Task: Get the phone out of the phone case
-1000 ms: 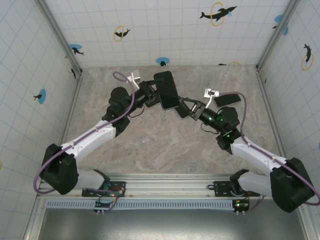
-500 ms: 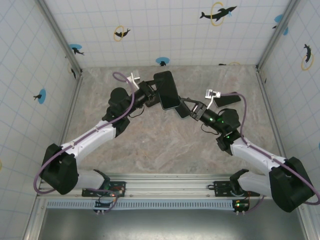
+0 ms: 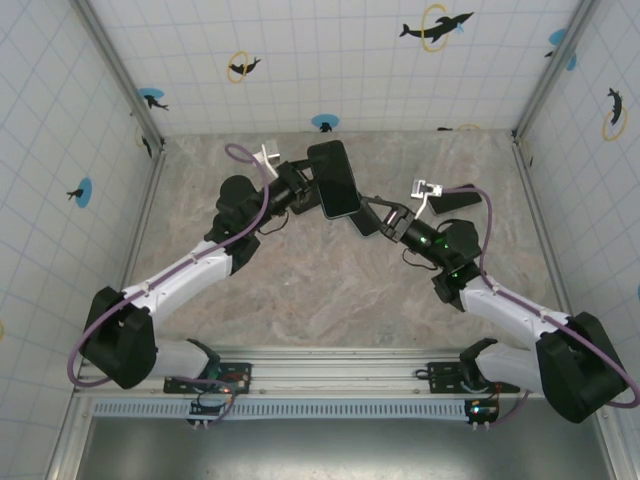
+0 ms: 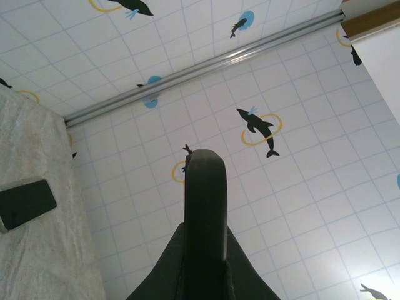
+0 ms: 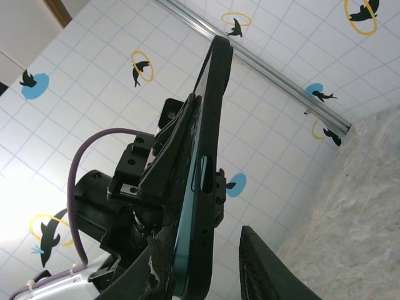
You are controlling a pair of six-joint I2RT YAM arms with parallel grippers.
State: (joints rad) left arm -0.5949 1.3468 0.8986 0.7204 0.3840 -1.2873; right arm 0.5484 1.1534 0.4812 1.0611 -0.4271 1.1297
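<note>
One marbled tabletop (image 3: 300,300), dolphin-tiled walls (image 3: 330,60), left hand (image 3: 312,190) clamping cased phone (image 3: 335,180), right hand (image 3: 368,212) parted astride it.

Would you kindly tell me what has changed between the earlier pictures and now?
The right arm shifted slightly, swinging a little rightward at the wrist, while the right gripper edged closer around the phone's lower end. Nothing was taken hold of or let go. The left gripper still clamps the phone in the same spot, and the dark flat item on the table has not moved.
</note>
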